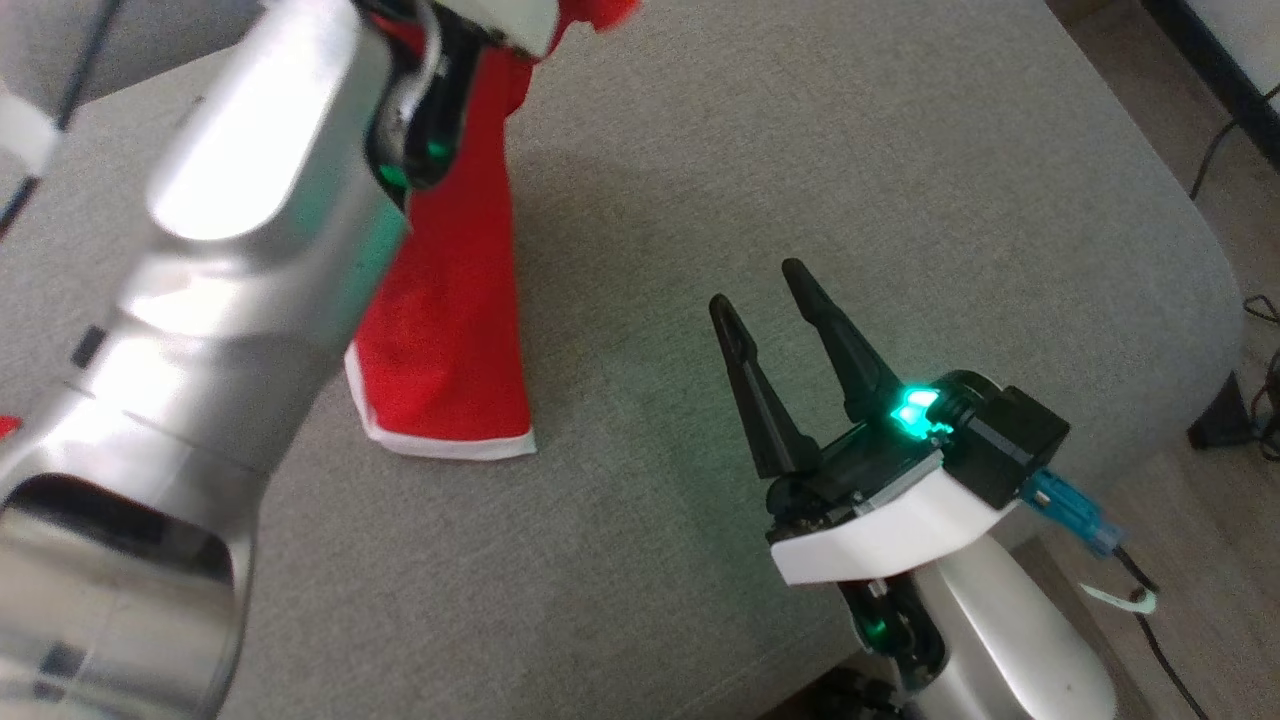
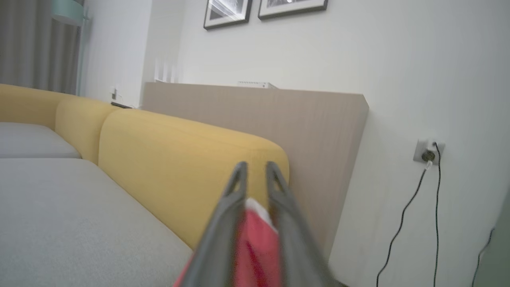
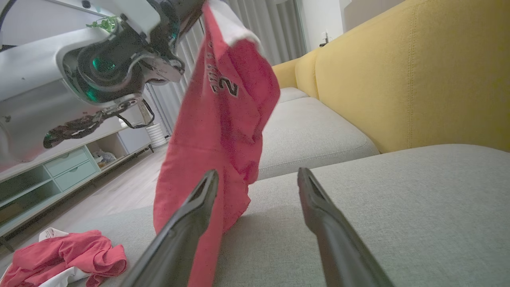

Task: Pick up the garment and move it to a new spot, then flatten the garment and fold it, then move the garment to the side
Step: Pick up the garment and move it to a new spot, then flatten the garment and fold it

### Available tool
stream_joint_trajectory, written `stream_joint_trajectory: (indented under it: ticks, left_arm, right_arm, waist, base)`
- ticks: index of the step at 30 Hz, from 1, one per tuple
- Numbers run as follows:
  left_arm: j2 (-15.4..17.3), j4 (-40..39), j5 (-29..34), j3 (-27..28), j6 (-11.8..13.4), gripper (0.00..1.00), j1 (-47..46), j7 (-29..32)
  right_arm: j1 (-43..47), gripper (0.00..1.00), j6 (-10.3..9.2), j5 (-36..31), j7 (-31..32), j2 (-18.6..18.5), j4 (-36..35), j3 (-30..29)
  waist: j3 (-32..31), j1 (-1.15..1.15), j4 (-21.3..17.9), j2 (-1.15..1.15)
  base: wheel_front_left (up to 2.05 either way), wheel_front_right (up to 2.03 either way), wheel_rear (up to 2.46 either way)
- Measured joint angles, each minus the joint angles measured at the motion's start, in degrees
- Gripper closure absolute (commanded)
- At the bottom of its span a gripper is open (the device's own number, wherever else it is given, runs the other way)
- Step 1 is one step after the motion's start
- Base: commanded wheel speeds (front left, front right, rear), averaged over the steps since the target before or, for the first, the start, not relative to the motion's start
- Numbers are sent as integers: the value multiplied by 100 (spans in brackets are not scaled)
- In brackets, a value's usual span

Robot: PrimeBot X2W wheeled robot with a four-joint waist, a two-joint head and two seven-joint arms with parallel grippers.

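Red garment (image 1: 450,330) is hanging from the left gripper (image 2: 255,169). Its white-trimmed bottom hem is touching the grey seat cushion (image 1: 800,150) and the rest is draping free above it. Left fingers are pinching a bunched fold, tips nearly together. A printed "2" is showing on the fabric in the right wrist view. Right gripper (image 1: 757,287) is hovering low over the same cushion near the garment, fingers spread wide, gripping nothing. Yellow backrest (image 3: 398,79) is running behind the cushion. Second red heap (image 3: 59,255) is lying crumpled, well apart from the hanging garment.
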Motion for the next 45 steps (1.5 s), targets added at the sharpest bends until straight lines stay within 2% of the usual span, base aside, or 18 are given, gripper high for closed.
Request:
stream_joint_trajectory:
  ticks: [2, 8, 14, 18, 21, 22, 25, 29, 30, 34, 37, 40, 45]
  left_arm:
    - [-58, 232, 80, -186, -165, 0, 1, 49]
    - [-70, 625, 152, -387, -391, 0, 21, -35]
    - [25, 694, 185, -460, -460, 0, 118, -258]
    - [305, 624, 326, -499, -447, 0, 441, -491]
    - [583, 372, 460, -489, -297, 0, 883, -614]
    - [795, 71, 613, -448, -101, 0, 1276, -660]
    - [1099, -513, 666, -221, 186, 0, 2049, -680]
    - [1397, -1428, 887, 211, 648, 0, 3391, -684]
    - [1418, -1805, 1010, 364, 825, 0, 4042, -684]
    - [1345, -2473, 1295, 735, 1160, 0, 5155, -684]
    - [1140, -2918, 1561, 1084, 1361, 0, 5754, -684]
    - [926, -3184, 1785, 1252, 1357, 0, 6108, -686]
    - [711, -3215, 2004, 1505, 1162, 0, 6214, -686]
  right_arm:
    - [1, 0, 0, 0, 0, 0, -1, -4]
    - [3, 0, 0, -42, 0, 0, 36, -79]
    - [30, 0, 0, -177, -1, 0, 142, -270]
    - [169, 0, 0, -328, 0, 0, 269, -557]
    - [295, 0, 0, -480, 0, 0, 335, -854]
    - [367, 0, 0, -579, 0, 0, 390, -1038]
    - [476, 0, 0, -725, -1, 0, 447, -1267]
    - [623, 0, 0, -905, -1, 1, 530, -1433]
    - [729, 0, 0, -954, -1, 2, 558, -1525]
    - [987, 0, 0, -1012, 0, 3, 623, -1636]
    - [1129, 0, 0, -1048, -1, 7, 673, -1692]
    - [1202, 0, 0, -1070, -1, 8, 689, -1739]
    - [1186, 0, 0, -1072, 0, 8, 687, -1749]
  waist:
    - [1, -1, 31, 0]
    - [-74, -1, 224, 0]
    - [-216, -1, 485, 0]
    - [-389, -2, 760, 0]
    - [-530, -2, 1018, 0]
    - [-625, -2, 1202, 0]
    - [-756, -2, 1488, 0]
    - [-928, -2, 1873, 0]
    - [-1017, -2, 2048, 0]
    - [-1209, -2, 2346, 0]
    - [-1344, -3, 2498, 0]
    - [-1389, -3, 2627, 0]
    - [-1300, -2, 2712, 0]
  base:
    - [0, 0, 0]
    - [0, 0, 0]
    - [0, 0, 0]
    - [0, 0, 0]
    - [0, 0, 0]
    - [0, 0, 0]
    - [0, 0, 0]
    - [0, 0, 0]
    - [0, 0, 0]
    - [0, 0, 0]
    - [0, 0, 0]
    - [0, 0, 0]
    - [0, 0, 0]
